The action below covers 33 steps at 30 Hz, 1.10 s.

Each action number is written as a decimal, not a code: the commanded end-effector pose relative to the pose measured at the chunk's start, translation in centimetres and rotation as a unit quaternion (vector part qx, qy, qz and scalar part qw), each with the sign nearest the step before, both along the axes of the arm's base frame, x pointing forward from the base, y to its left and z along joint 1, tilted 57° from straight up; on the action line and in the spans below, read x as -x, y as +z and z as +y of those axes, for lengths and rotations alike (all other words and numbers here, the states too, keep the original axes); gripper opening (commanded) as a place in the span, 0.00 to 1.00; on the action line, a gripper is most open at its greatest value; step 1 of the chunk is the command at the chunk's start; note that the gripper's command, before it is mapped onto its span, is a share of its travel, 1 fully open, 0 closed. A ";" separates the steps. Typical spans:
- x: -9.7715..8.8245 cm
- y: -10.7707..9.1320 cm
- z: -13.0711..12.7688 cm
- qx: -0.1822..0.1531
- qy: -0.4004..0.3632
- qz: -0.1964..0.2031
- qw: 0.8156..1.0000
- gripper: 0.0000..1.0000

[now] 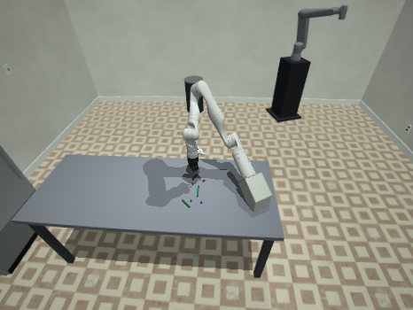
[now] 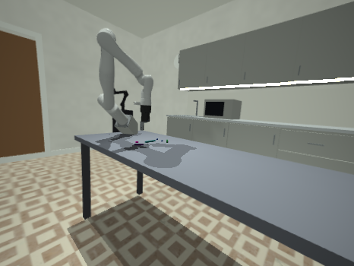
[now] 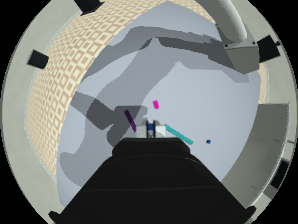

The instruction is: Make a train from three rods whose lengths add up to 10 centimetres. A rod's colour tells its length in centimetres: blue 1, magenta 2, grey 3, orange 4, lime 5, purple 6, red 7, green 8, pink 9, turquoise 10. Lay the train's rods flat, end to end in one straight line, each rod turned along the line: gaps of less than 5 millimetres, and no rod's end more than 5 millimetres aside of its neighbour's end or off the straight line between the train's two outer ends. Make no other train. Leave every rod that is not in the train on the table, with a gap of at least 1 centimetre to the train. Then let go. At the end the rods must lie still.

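While the arm reaches down over the grey table (image 1: 89, 195), the gripper (image 3: 152, 127) hangs just above the surface with its fingers pointing down. The fingers stand narrow but not fully together. In the wrist view a small blue rod (image 3: 152, 124) shows pinched between the pale fingertips, clear of the table.

Findings, placed from the gripper in the wrist view:
- A purple rod (image 3: 131, 120) lies flat just to the left of the fingertips, at a slant. In the top view it sits almost under the gripper (image 1: 193, 170), in the arm's shadow.
- A magenta rod (image 3: 156, 104) lies a little ahead of the fingertips, apart from them and from the purple rod.
- A turquoise rod (image 3: 178, 133) lies just to the right, running away from the fingers at an angle. It touches no other rod.
- A second, loose blue piece (image 3: 208, 141) lies further right, beyond the far end of the turquoise rod.

The top view adds a green rod (image 1: 185, 204) on the table, well apart from the gripper on the side nearer the front edge. Another small blue piece (image 1: 190, 200) lies just beside it.

No three rods lie end to end.
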<state>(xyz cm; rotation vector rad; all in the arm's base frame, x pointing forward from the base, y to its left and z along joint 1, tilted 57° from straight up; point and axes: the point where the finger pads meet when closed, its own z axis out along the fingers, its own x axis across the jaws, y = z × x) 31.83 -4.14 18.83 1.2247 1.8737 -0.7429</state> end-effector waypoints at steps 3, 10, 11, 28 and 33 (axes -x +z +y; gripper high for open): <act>-0.1 -0.2 -0.3 0.000 0.000 0.000 1.000 0.24; -0.5 -0.9 -1.4 0.000 0.000 0.000 1.000 0.24; -0.6 -1.1 -1.7 0.000 0.000 0.000 1.000 0.24; -2.2 -4.3 -6.3 0.000 0.000 0.000 1.000 0.24; -2.4 -4.6 -6.8 0.000 0.000 0.000 1.000 0.24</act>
